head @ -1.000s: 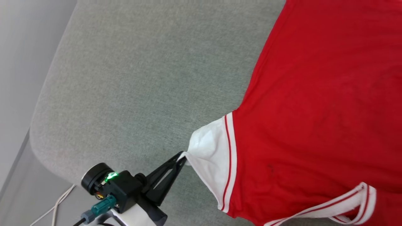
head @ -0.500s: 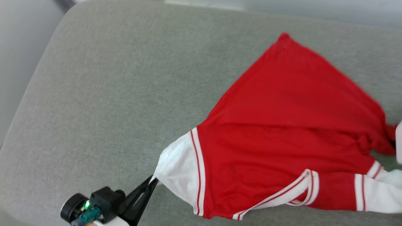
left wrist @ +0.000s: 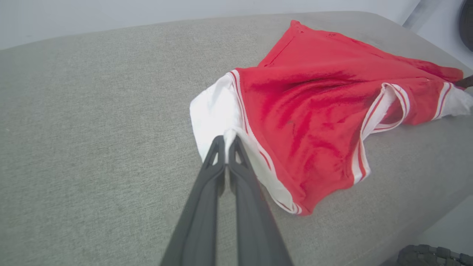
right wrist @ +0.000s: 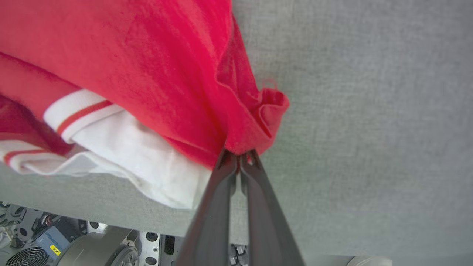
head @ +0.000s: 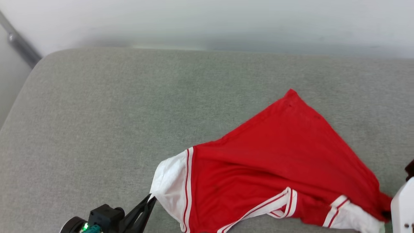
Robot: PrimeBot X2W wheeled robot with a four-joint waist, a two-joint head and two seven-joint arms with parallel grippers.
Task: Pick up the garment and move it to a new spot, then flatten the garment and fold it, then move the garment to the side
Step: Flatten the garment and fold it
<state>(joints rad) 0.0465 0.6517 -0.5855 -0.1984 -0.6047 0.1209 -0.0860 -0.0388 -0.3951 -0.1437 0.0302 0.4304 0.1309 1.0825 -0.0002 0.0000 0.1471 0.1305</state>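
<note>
The garment [head: 275, 155], red with white sleeves and striped trim, lies rumpled on the grey cushion at the lower right of the head view; its lettering is hidden. My left gripper [head: 152, 198] is shut on the edge of the white left sleeve [left wrist: 214, 111], and in the left wrist view the gripper [left wrist: 226, 142] pinches a fold of it. My right gripper [right wrist: 240, 157] is shut on a bunched red corner of the garment [right wrist: 166, 55], beside the other white sleeve [right wrist: 147, 155]. The pale right forearm [head: 402, 207] shows at the lower right edge.
The grey cushion [head: 97, 129] stretches wide to the left and behind the garment. A white wall [head: 207, 19] runs along the back, with a metal bar [head: 19, 45] at the upper left. Below the cushion's front edge, the robot's base [right wrist: 55, 244] shows.
The head camera has swung up and back, bringing the wall and the cushion's far edge into view. The garment's right side has gathered toward the right gripper. Both grippers keep their hold.
</note>
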